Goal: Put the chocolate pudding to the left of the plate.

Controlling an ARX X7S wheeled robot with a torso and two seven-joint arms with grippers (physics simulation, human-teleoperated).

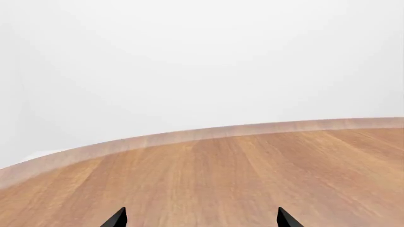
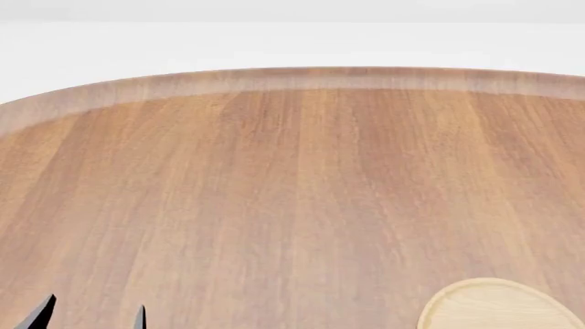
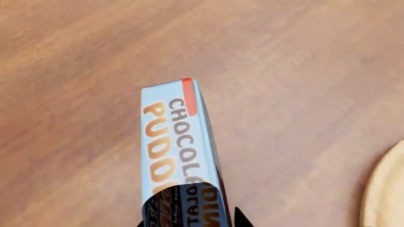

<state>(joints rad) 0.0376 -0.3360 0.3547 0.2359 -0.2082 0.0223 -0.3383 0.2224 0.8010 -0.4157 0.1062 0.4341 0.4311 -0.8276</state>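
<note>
The chocolate pudding (image 3: 177, 142), a light blue carton with a red edge and orange-white lettering, sits clamped between the right gripper's (image 3: 189, 215) dark fingertips, above the wooden table (image 3: 75, 71). The plate's (image 3: 385, 189) pale rim lies near, off to one side. The left gripper (image 1: 202, 218) hangs spread apart over bare wood.

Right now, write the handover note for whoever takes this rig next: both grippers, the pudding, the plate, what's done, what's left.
Left gripper: open, empty, low over the wooden table, only its fingertips showing.
Right gripper: shut on the chocolate pudding, which sticks out forward from its fingers; seen only in the right wrist view.
Plate: at the near right of the head view, nothing on the part in view. In the right wrist view its rim shows close beside the held carton.
Done: pudding grasped.
Left: set it on the table to the left of the plate, release, withdraw.
</note>
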